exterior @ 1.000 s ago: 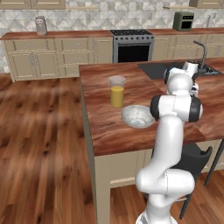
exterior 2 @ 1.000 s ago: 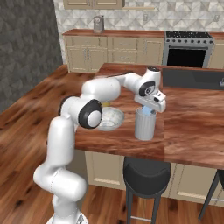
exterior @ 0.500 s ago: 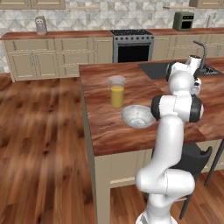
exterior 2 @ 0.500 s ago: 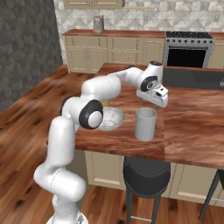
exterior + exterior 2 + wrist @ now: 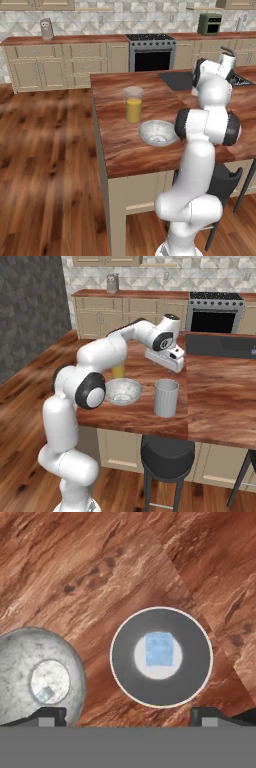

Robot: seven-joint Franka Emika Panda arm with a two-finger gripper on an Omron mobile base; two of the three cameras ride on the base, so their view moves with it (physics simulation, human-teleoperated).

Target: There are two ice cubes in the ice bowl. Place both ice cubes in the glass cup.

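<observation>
The glass cup (image 5: pixel 196 662) stands under my hand, and one pale blue ice cube (image 5: pixel 159 648) lies on its bottom. Left of it in the hand view is the ice bowl (image 5: pixel 17 662), holding the other ice cube (image 5: pixel 46 693) near its middle. My gripper (image 5: pixel 129 717) is open, with nothing between its fingertips (image 5: pixel 47 715). In the right base view the gripper (image 5: pixel 169 362) hangs a little above the glass cup (image 5: pixel 166 397), with the ice bowl (image 5: pixel 122 392) just to the cup's left. From the left base camera the ice bowl (image 5: pixel 158 132) sits beside my arm.
A taller glass of orange liquid (image 5: pixel 133 104) stands behind the bowl on the wooden island (image 5: pixel 215 406). A dark sink (image 5: pixel 220 346) is set into the island's far side. A black stool (image 5: pixel 167 453) stands under the island's near edge.
The gripper has opened and risen from the mouth of the glass cup, clear of its rim. One ice cube now lies in the cup.
</observation>
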